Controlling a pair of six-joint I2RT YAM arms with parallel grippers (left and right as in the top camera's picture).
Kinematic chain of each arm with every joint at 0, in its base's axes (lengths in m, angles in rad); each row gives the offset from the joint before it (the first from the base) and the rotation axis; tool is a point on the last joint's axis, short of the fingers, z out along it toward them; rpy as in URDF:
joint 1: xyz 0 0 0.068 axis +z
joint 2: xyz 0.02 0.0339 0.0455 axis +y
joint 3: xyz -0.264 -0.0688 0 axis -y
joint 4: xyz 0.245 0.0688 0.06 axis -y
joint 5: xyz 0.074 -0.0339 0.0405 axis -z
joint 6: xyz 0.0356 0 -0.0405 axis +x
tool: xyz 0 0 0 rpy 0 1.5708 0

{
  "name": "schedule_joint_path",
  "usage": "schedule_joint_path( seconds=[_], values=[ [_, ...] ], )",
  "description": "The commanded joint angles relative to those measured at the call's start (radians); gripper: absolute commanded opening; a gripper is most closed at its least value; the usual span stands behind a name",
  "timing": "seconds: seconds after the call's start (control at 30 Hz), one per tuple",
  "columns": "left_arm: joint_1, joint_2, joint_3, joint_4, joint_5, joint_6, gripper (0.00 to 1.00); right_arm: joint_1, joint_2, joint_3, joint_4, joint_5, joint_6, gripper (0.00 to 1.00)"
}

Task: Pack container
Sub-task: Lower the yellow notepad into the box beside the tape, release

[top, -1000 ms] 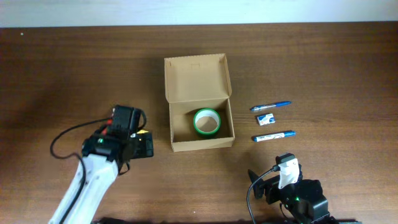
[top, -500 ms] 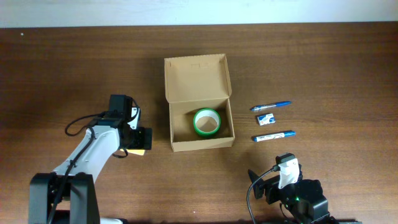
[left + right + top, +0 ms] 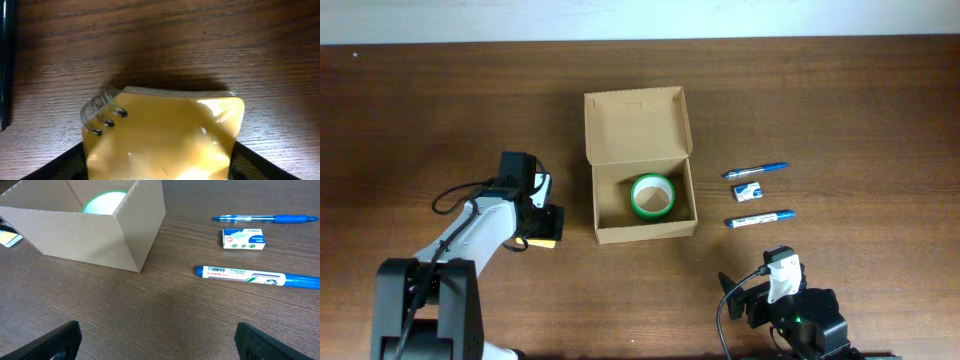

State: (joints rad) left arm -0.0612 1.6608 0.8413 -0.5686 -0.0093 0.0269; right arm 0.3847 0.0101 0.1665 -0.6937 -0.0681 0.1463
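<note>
The tan cardboard container (image 3: 642, 232) stands open in the middle of the table with its flap lid back. A green tape roll (image 3: 652, 196) lies inside it. The container also shows in the right wrist view (image 3: 95, 245). My left gripper (image 3: 544, 226) is left of the container, down at the table, with its fingers (image 3: 159, 162) against both sides of a yellow plastic-wrapped spiral notepad (image 3: 160, 125). The notepad also shows in the overhead view (image 3: 542, 243). My right gripper (image 3: 157, 340) is open and empty, low near the table's front edge (image 3: 748, 292).
Right of the container lie a blue pen (image 3: 756, 170), a small white and blue box (image 3: 748, 191) and a blue marker (image 3: 760, 218). All three also show in the right wrist view: the pen (image 3: 265, 218), the box (image 3: 243, 238) and the marker (image 3: 250, 276).
My left arm has swung in and come down on the yellow notepad left of the container, then held nearly still. The right arm has not moved.
</note>
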Motion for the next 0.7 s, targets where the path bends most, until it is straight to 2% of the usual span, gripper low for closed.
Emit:
schedule_joint_path(
  seconds=[0.0,0.17,0.23,0.33,0.47,0.53,0.67],
  values=[
    [0.003,0.027,-0.006,0.001,-0.013,0.012,0.64,-0.006,-0.007,-0.006,0.002,0.001,-0.008,0.99],
    [0.003,0.027,0.002,-0.007,-0.013,0.011,0.61,-0.006,-0.008,-0.006,0.002,0.001,-0.008,0.99],
    [0.003,0.026,0.05,-0.055,-0.013,0.011,0.59,-0.005,-0.007,-0.006,0.002,0.001,-0.008,0.99],
    [-0.003,0.016,0.208,-0.186,-0.013,0.011,0.53,-0.005,-0.008,-0.006,0.002,0.001,-0.008,0.99],
    [-0.06,-0.006,0.389,-0.29,-0.017,0.011,0.51,-0.006,-0.007,-0.006,0.002,0.001,-0.008,0.99],
    [-0.1,-0.032,0.454,-0.315,-0.039,-0.026,0.51,-0.006,-0.007,-0.006,0.002,0.001,-0.008,0.99],
    [-0.277,-0.072,0.581,-0.36,-0.085,-0.171,0.5,-0.006,-0.007,-0.006,0.002,0.001,-0.008,0.99]
  ],
)
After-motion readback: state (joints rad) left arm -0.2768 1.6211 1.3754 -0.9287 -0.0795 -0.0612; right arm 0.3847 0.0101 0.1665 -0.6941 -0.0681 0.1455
